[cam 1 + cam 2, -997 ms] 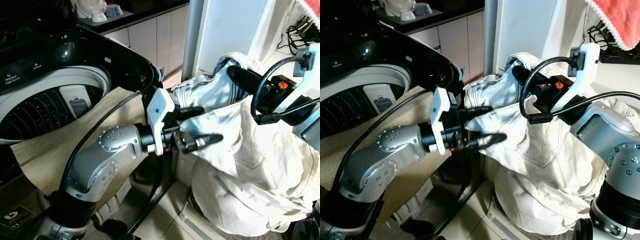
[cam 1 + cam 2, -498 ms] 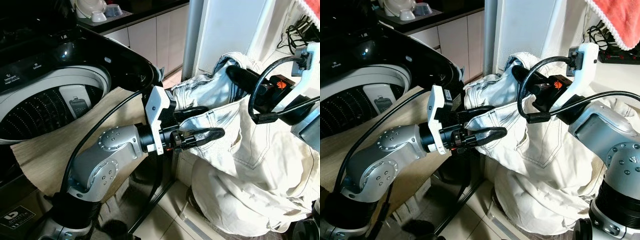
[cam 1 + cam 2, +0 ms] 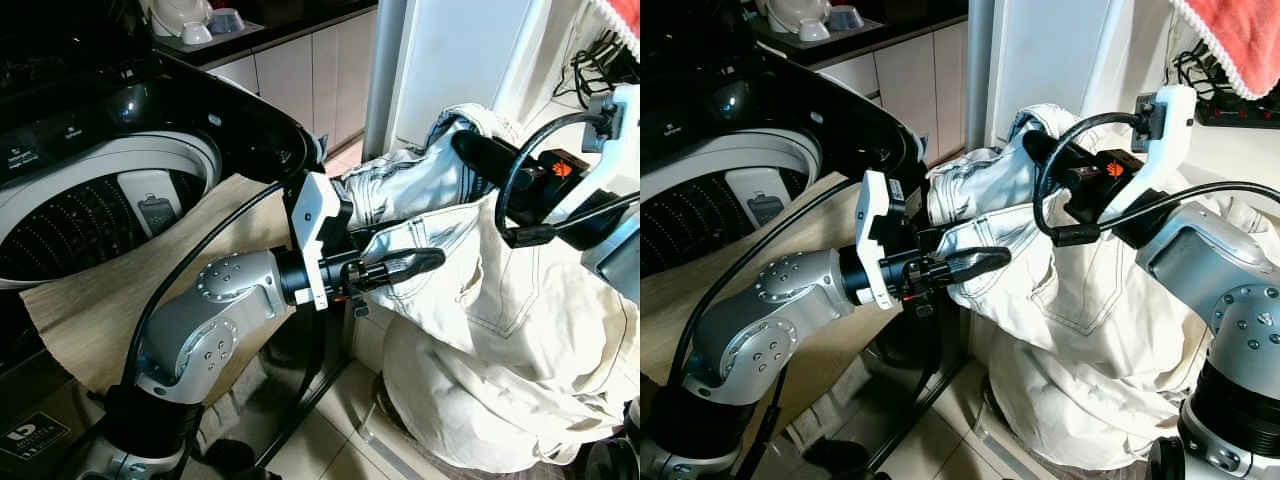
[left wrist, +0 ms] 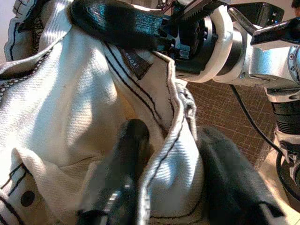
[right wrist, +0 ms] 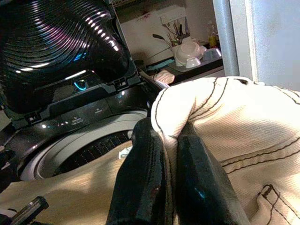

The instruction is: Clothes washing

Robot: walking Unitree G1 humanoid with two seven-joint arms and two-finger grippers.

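The left gripper [image 3: 395, 262] has squeezed its fingers onto a fold of the white jeans [image 3: 500, 330]; before, they were apart. Beyond it, the right gripper [image 5: 171, 154] pinches the jeans too. Behind both sits the washing machine [image 3: 110, 190], lid up.

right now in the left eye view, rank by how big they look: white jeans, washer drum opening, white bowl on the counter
1. white jeans, largest, though they hang close to the camera, which inflates them
2. washer drum opening, partly covered by a tan wooden board
3. white bowl, smallest, and farthest away
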